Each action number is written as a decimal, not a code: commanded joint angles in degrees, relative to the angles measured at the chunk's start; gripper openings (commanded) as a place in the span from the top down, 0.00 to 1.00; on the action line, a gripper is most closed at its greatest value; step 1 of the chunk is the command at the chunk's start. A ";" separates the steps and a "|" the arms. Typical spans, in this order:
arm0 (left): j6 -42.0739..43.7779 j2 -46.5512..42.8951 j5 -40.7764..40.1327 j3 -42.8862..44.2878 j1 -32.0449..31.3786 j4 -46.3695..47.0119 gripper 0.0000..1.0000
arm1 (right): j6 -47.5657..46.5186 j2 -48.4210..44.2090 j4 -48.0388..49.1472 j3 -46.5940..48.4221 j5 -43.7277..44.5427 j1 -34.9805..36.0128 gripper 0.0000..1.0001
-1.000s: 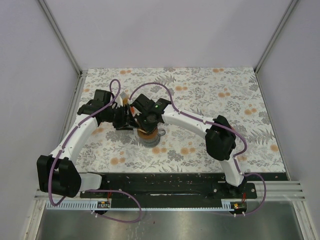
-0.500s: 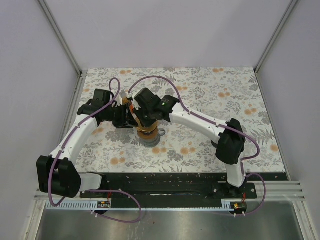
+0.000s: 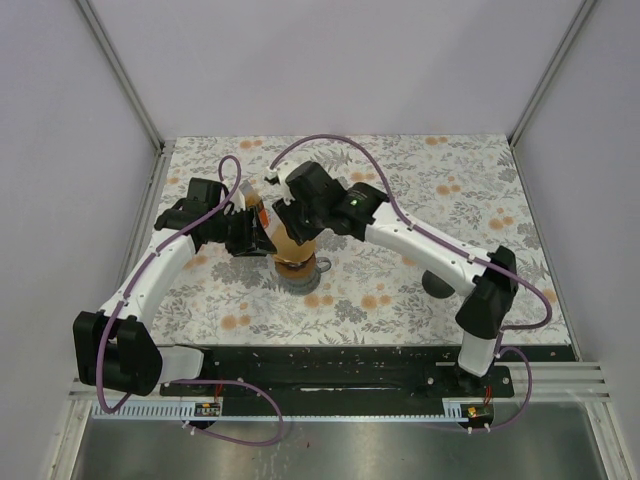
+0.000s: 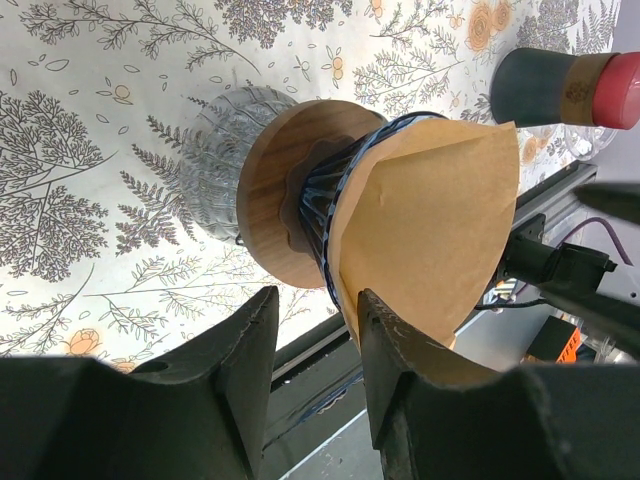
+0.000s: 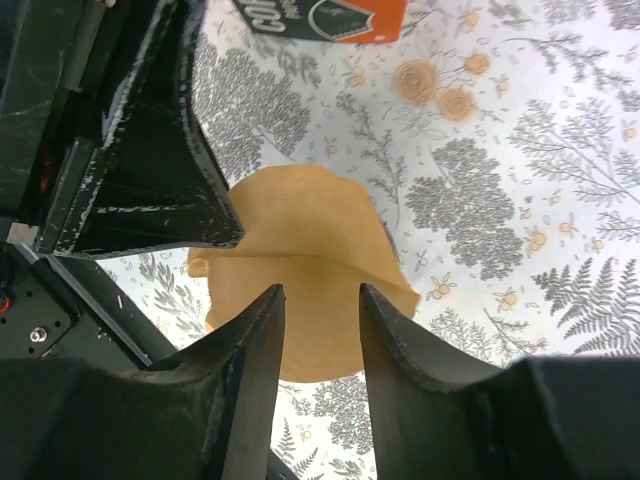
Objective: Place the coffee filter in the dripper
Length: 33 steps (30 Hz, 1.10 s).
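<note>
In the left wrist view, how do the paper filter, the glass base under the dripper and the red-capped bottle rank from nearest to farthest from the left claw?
1. The paper filter, centre right, its edge just beside the left claw.
2. The glass base, upper left, past the wooden collar.
3. The red-capped bottle, top right corner, far behind.

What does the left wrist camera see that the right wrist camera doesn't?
Only the left wrist view shows the blue ribbed dripper from the side, with its wooden ring, and a dark bottle with a red cap. Only the right wrist view shows an orange label with white letters at the top edge; I can't tell what it belongs to. Both show the brown paper filter and the flowery tablecloth.
</note>
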 commanded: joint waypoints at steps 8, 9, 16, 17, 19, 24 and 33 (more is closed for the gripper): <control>0.01 -0.28 -0.10 0.86 -0.22 2.31 0.59 | -7.93 -10.38 16.98 -14.76 -13.46 1.33 0.31; 0.01 -0.28 -0.10 1.03 -0.22 2.31 0.59 | -8.99 -11.27 18.83 -16.79 -13.29 2.12 0.30; -0.07 -0.10 -0.10 0.95 -0.13 2.48 0.59 | -13.29 -8.82 21.05 -18.75 -8.90 4.67 0.31; -0.16 -0.11 -0.10 0.95 -0.22 2.57 0.59 | -14.26 -8.03 20.70 -18.22 -8.72 5.20 0.31; -0.16 -0.19 -0.01 0.94 -0.13 2.57 0.59 | -15.23 -6.54 20.35 -17.69 -7.76 5.73 0.32; -0.34 -0.11 -0.10 0.95 -0.22 2.66 0.59 | -16.90 -3.81 20.43 -17.25 -5.82 5.82 0.39; -0.43 0.42 0.08 1.38 -0.22 2.75 0.59 | -19.36 -2.14 22.98 -19.62 -5.03 6.79 0.66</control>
